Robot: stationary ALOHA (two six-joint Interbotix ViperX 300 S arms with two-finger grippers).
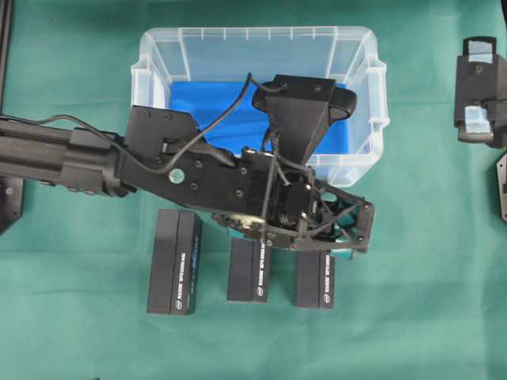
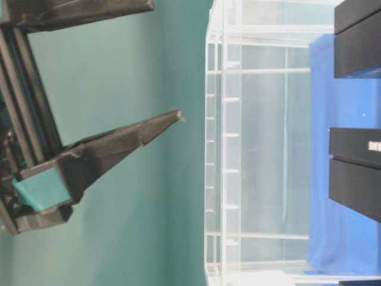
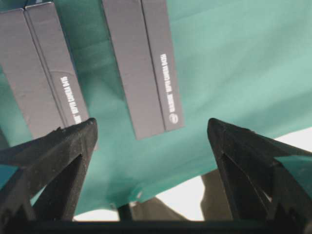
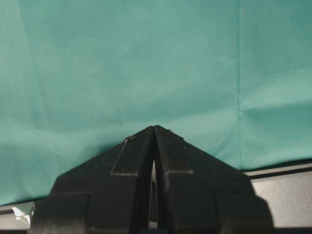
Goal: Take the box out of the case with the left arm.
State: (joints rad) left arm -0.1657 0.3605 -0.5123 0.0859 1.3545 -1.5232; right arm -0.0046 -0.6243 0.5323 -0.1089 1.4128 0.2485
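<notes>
Overhead view: at the left edge of the green cloth (image 1: 71, 317) you see the left arm (image 1: 55, 154) come in and stretch rightward across the front wall of the case (image 1: 158, 47). Near the cloth's front edge three black boxes lie in a row: the left box (image 1: 174, 261), the middle box (image 1: 248, 269) and the right box (image 1: 315, 279). They sit apart from one another and outside the case, just beside its front wall. The left gripper (image 1: 348, 229) sits over the right box, partly hiding it. Its fingers stand wide apart with nothing between them; the left wrist view shows only bare cloth and two boxes beyond the tips. The case stands at the back middle of the cloth, its blue lining (image 1: 198, 103) partly hidden by the arm's camera mount, so you cannot tell from above whether a box remains inside. At the right edge, well apart from the case, you find the right gripper (image 1: 478, 119); its own wrist view shows the fingers pressed together on nothing.
</notes>
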